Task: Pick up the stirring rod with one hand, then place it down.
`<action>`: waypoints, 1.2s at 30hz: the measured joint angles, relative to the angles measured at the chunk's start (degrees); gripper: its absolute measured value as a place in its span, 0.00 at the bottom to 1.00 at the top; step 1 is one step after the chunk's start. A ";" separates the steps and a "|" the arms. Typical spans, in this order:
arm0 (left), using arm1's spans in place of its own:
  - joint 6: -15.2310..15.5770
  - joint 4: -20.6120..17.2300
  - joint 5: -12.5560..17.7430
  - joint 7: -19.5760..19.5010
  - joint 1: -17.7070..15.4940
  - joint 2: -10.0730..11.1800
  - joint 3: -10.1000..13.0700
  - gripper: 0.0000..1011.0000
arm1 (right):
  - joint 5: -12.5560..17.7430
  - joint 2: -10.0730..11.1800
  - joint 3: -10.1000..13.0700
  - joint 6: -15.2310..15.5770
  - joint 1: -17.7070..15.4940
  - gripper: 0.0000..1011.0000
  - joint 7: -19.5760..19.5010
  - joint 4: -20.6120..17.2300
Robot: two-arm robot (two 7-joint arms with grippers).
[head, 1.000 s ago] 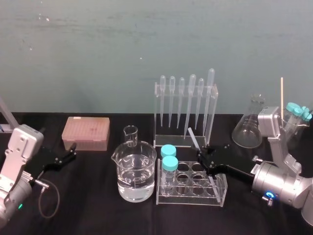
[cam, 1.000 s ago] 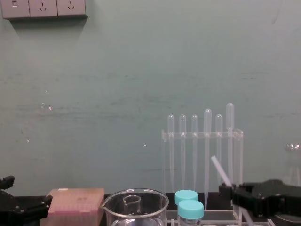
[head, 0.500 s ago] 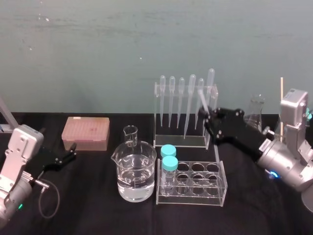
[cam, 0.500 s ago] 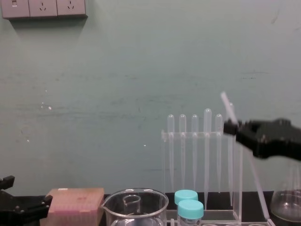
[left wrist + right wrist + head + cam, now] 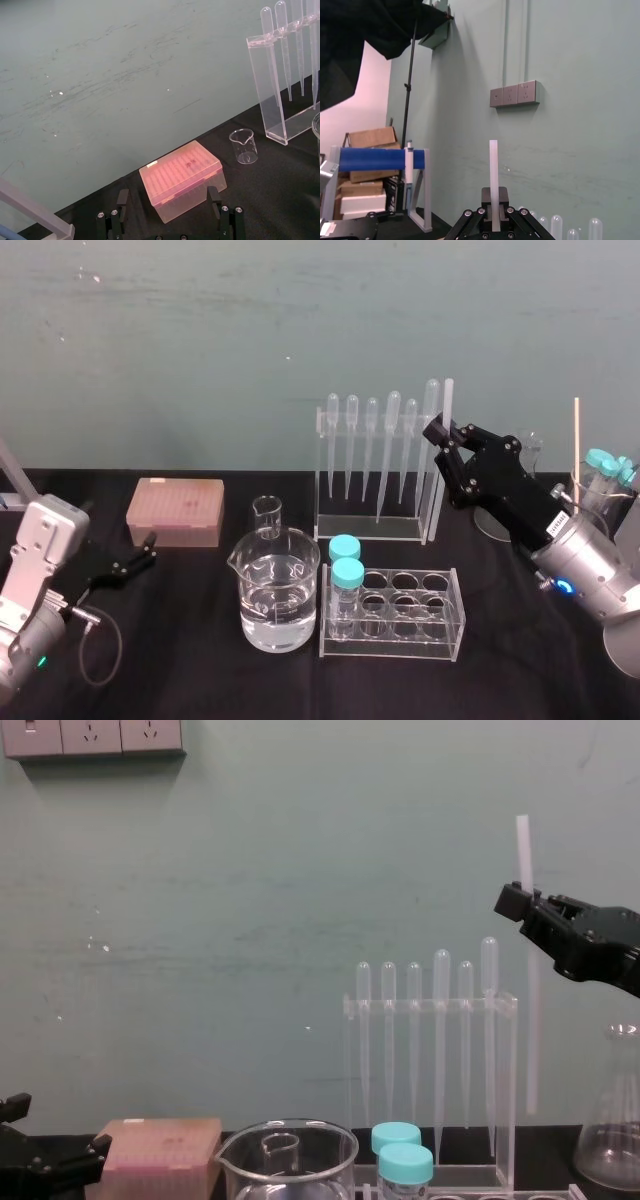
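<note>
Above the black tabletop point(image 5: 200, 670), before a green wall point(image 5: 200, 340) with sockets point(image 5: 95, 737), the right hand point(image 5: 441, 436) grasped the stirring rod point(image 5: 531, 1020) upright beside the pipette rack point(image 5: 380, 525); the left hand point(image 5: 140, 558) rested released at the left.

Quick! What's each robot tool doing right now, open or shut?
left tool: open, holding nothing, low on its own side.
right tool: shut on the white rod, held upright in the air.
</note>
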 joint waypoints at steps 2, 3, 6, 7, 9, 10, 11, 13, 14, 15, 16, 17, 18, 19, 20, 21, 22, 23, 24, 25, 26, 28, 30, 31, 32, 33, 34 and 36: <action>0.00 0.00 0.00 0.00 0.00 0.00 0.00 0.99 | 0.75 -0.26 0.33 -0.08 -0.17 0.08 1.05 0.85; 0.00 0.00 0.00 0.00 0.00 0.00 0.00 0.99 | 0.92 -0.33 0.41 -0.06 -0.26 0.08 1.30 1.15; 0.00 0.00 0.00 0.00 0.00 0.00 0.00 0.99 | 1.10 -0.38 0.54 0.80 -0.65 0.08 1.67 2.19; 0.00 0.00 0.00 0.00 0.00 0.00 0.00 0.99 | 1.08 -0.39 0.55 1.05 -0.75 0.08 1.68 2.42; 0.00 0.00 0.00 0.00 0.00 0.00 0.00 0.99 | 1.04 -0.37 0.56 1.03 -0.73 0.08 1.67 2.30; 0.00 0.00 0.00 0.00 0.00 0.00 0.00 0.99 | 0.99 -0.37 0.54 1.03 -0.73 0.08 1.65 2.24; 0.00 0.00 0.00 0.00 0.00 0.00 0.00 0.99 | 0.99 -0.37 0.54 1.03 -0.73 0.08 1.65 2.24; 0.00 0.00 0.00 0.00 0.00 0.00 0.00 0.99 | 0.95 -0.34 0.51 1.01 -0.70 0.08 1.64 2.11; 0.00 0.00 0.00 0.00 0.00 0.00 0.00 0.99 | 0.95 -0.33 0.50 1.00 -0.69 0.08 1.64 2.06; 0.00 0.00 0.00 0.00 0.00 0.00 0.00 0.99 | 0.93 -0.31 0.48 0.98 -0.66 0.08 1.60 1.99; 0.00 0.00 0.00 0.00 0.00 0.00 0.00 0.99 | 0.92 -0.31 0.47 0.97 -0.66 0.08 1.57 1.97; 0.00 0.00 0.00 0.00 0.00 0.00 0.00 0.99 | 0.91 -0.30 0.47 0.96 -0.64 0.08 1.55 1.94; 0.00 0.00 0.00 0.00 0.00 0.00 0.00 0.99 | 0.90 -0.29 0.45 0.93 -0.63 0.08 1.51 1.89; 0.00 0.00 0.00 0.00 0.00 0.00 0.00 0.99 | 0.89 -0.29 0.44 0.93 -0.62 0.08 1.49 1.85; 0.00 0.00 0.00 0.00 0.00 0.00 0.00 0.99 | 0.87 -0.29 0.43 0.92 -0.61 0.08 1.47 1.84; 0.00 0.00 0.00 0.00 0.00 0.00 0.00 0.99 | 0.84 -0.28 0.42 0.90 -0.60 0.08 1.44 1.80; 0.00 0.00 0.00 0.00 0.00 0.00 0.00 0.99 | 0.83 -0.27 0.41 0.90 -0.59 0.08 1.42 1.78; 0.00 0.00 0.00 0.00 0.00 0.00 0.00 0.99 | 0.81 -0.27 0.41 0.89 -0.59 0.08 1.41 1.77; 0.00 0.00 0.00 0.00 0.00 0.00 0.00 0.99 | 0.79 -0.26 0.40 0.88 -0.58 0.08 1.38 1.74; 0.00 0.00 0.00 0.00 0.00 0.00 0.00 0.99 | 0.77 -0.26 0.39 0.87 -0.58 0.08 1.37 1.73; 0.00 0.00 0.00 0.00 0.00 0.00 0.00 0.99 | 0.76 -0.25 0.39 0.87 -0.57 0.08 1.35 1.71; 0.00 0.00 0.00 0.00 0.00 0.00 0.00 0.99 | 0.73 -0.24 0.37 0.86 -0.56 0.08 1.32 1.67; 0.00 0.00 0.00 0.00 0.00 0.00 0.00 0.99 | 0.72 -0.23 0.37 0.85 -0.56 0.08 1.31 1.64; 0.00 0.00 0.00 0.00 0.00 0.00 0.00 0.99 | 0.70 -0.23 0.35 0.85 -0.55 0.08 1.29 1.63; 0.00 0.00 0.00 0.00 0.00 0.00 0.00 0.99 | 0.70 -0.23 0.35 0.84 -0.55 0.08 1.29 1.62; 0.00 0.00 0.00 0.00 0.00 0.00 0.00 0.99 | 0.69 -0.22 0.34 0.84 -0.54 0.08 1.28 1.61; 0.00 0.00 0.00 0.00 0.00 0.00 0.00 0.99 | 0.68 -0.21 0.33 0.83 -0.54 0.08 1.26 1.60; 0.00 0.00 0.00 0.00 0.00 0.00 0.00 0.99 | 0.67 -0.21 0.33 0.82 -0.53 0.08 1.25 1.59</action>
